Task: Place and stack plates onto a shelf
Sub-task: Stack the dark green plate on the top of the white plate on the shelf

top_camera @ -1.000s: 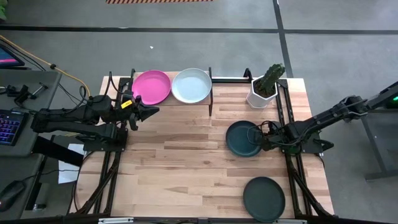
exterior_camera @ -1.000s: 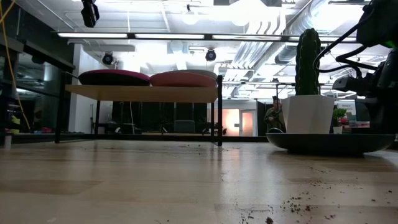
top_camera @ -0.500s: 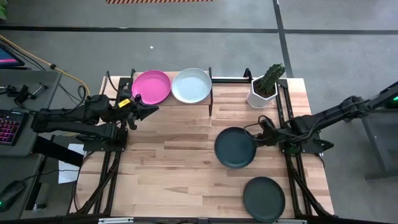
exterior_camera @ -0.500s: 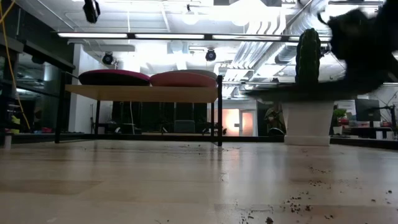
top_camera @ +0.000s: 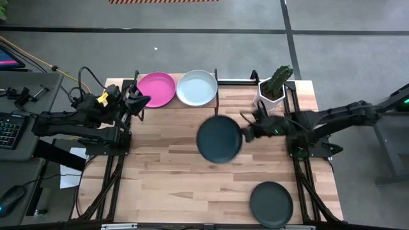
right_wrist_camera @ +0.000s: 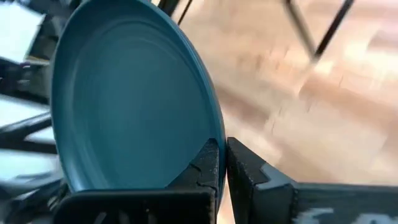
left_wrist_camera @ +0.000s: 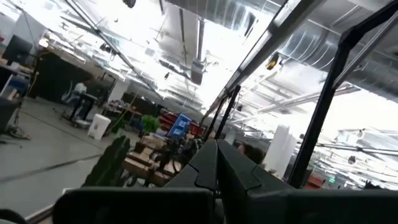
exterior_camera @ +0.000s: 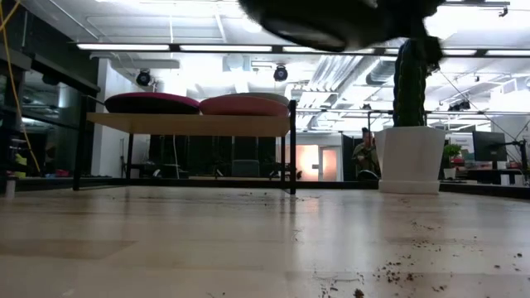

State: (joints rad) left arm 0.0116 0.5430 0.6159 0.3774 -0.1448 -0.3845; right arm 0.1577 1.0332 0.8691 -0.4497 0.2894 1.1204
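The right gripper [top_camera: 246, 133] is clamped on the rim of a round, shallow teal plate [top_camera: 219, 138], carried in the air above the middle of the planked wooden table [top_camera: 172, 172]. In the right wrist view the plate's smooth matte bowl [right_wrist_camera: 130, 106] stands tilted, its edge pinched between the two dark fingers [right_wrist_camera: 208, 163]. In the low view it shows as a dark blur [exterior_camera: 331, 21] well above the tabletop.

The shelf [top_camera: 217, 89], a light-wood board on a thin black metal frame, stands at eleven o'clock on the table. It bears a magenta plate [top_camera: 156, 89] and a pale plate [top_camera: 197, 87] side by side. A black plate [top_camera: 271, 204] lies flat at five o'clock. A cactus in a white faceted pot [top_camera: 270, 96] stands at two o'clock.

The left gripper [top_camera: 142, 102], fingers together and empty, waits at ten o'clock, just beside the shelf's end.
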